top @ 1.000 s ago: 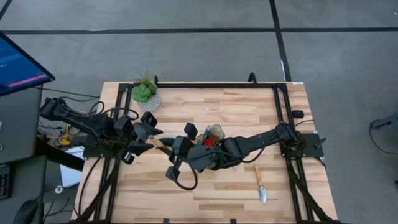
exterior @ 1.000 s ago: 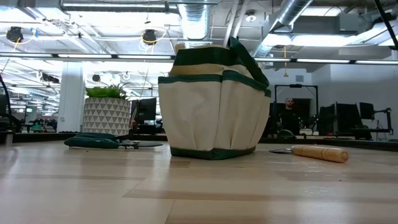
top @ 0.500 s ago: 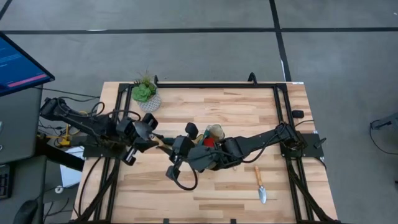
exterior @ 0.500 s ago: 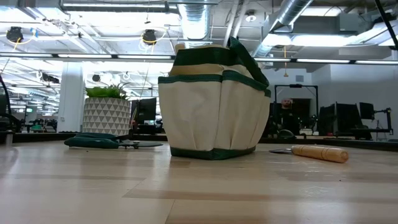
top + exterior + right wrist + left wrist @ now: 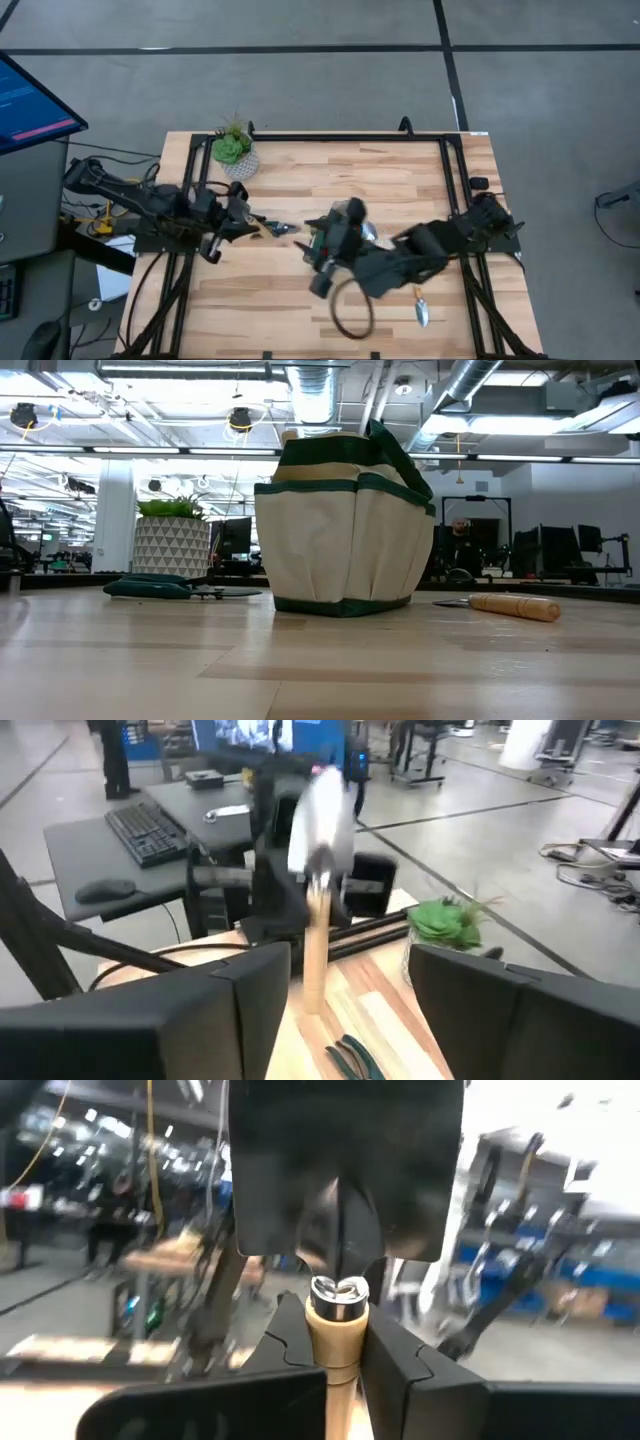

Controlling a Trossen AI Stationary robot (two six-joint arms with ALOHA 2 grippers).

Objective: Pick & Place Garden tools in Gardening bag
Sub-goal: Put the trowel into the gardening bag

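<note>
My left gripper (image 5: 247, 221) at the table's left is shut on a wooden-handled trowel (image 5: 278, 228), whose silver blade (image 5: 322, 808) points up. My right gripper (image 5: 345, 990) stands open and empty to the right of it, near the table's middle (image 5: 322, 243). The beige and green gardening bag (image 5: 340, 525) stands upright on its base; in the high view my right arm covers most of it. Dark-handled shears (image 5: 160, 588) lie flat to the left of the bag. Another trowel (image 5: 418, 298) lies flat at the near right. My left gripper pinches the trowel's wooden handle (image 5: 333, 1348) between its two fingers, just behind the metal ferrule (image 5: 337, 1292). The handle runs upright across the fingers, and the blade stands up above them. The fingers come about level from the table's left.
A green plant in a whitish patterned pot (image 5: 235, 152) stands at the far left corner. Black frame rails (image 5: 455, 190) run along the table's edges. A monitor (image 5: 35, 105) stands off the table's left side. Bare wood lies along the near edge.
My left gripper has shut on the trowel's handle. My right gripper, which had the trowel, has opened, let go of it and drawn back toward the table's right, the arm swinging over the bag. The trowel stays in my left gripper.
</note>
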